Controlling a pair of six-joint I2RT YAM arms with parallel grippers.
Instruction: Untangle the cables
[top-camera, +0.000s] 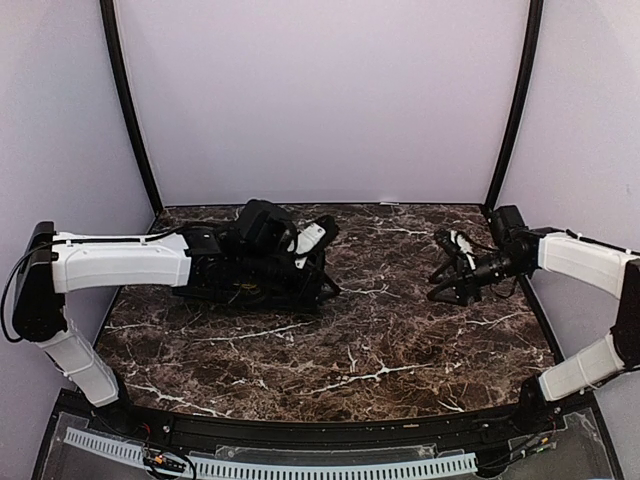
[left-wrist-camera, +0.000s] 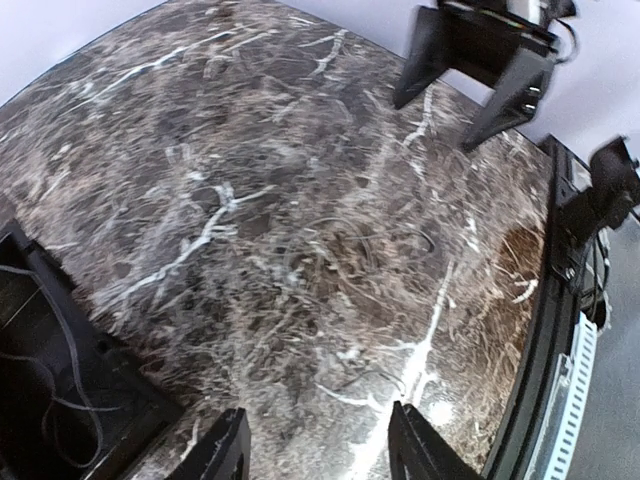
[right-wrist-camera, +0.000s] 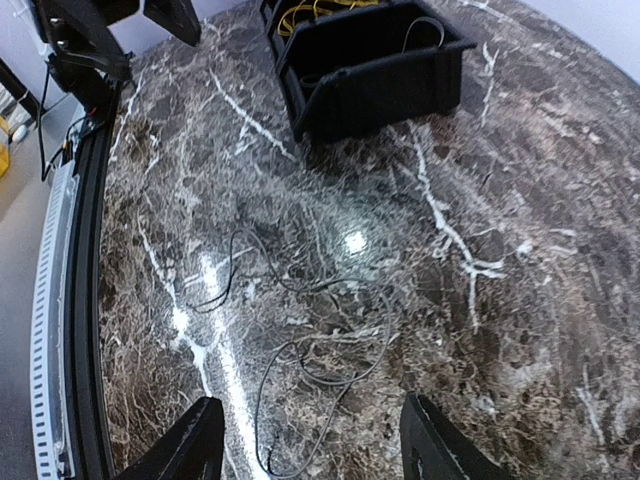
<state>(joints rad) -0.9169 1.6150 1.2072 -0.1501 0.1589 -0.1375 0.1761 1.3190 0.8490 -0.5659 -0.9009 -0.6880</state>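
Observation:
A thin black cable (right-wrist-camera: 300, 330) lies in loose loops on the marble, just in front of my right gripper (right-wrist-camera: 310, 450), which is open and empty above it. The same cable shows faintly in the left wrist view (left-wrist-camera: 372, 232). A yellow cable (right-wrist-camera: 320, 10) lies coiled inside a black bin (right-wrist-camera: 380, 80). A thin grey wire (left-wrist-camera: 45, 385) also lies in that bin (left-wrist-camera: 100, 390). My left gripper (left-wrist-camera: 320, 450) is open and empty, over the marble beside the bin's right end (top-camera: 325, 255). My right gripper (top-camera: 450, 280) is at the right. The blue cable is not in view.
The black bin (top-camera: 250, 285) stands on the left half of the marble table (top-camera: 380, 360), under the left arm. A black rail with a white perforated strip (right-wrist-camera: 45, 330) runs along the near edge. Black posts (top-camera: 510, 110) stand at the back corners.

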